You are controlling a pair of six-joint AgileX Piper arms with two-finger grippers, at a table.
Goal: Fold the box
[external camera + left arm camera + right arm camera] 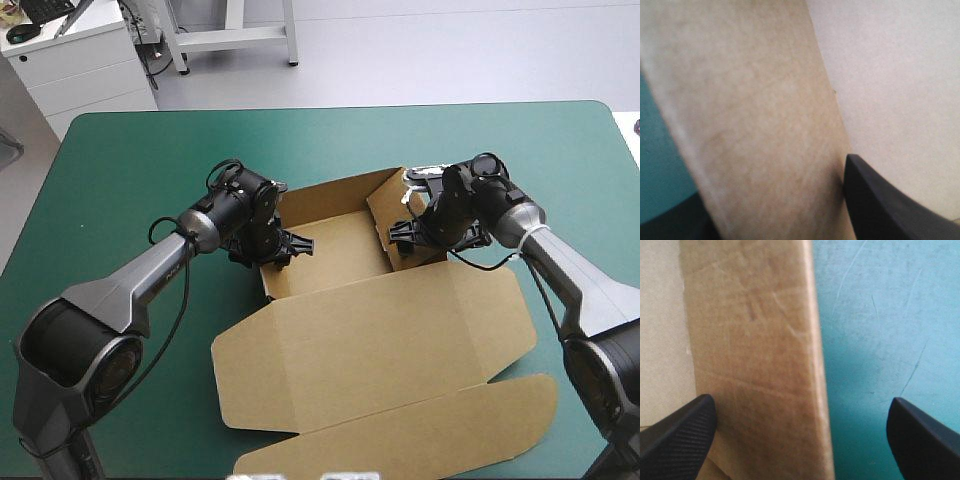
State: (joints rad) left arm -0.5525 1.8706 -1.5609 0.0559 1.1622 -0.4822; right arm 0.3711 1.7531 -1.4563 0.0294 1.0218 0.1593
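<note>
Left of centre on the teal-green table cover (150, 150): left gripper (283, 245), black fin-shaped fingers spread astride the left wall of the brown cardboard box (380, 335), one finger (885, 205) against the board.
Box, mid-table: open tray, walls raised, lid flat toward the near edge.
Right wall: right gripper (405, 235), fingers spread wide, the wall's upright edge between them.

Box (370, 330) in the middle of the table (120, 160), tray end at 12 o'clock, lid lying flat at 6 o'clock, left gripper (283, 246) on the tray's 9 o'clock wall, right gripper (405, 234) on its 3 o'clock wall, jaws astride each wall
</note>
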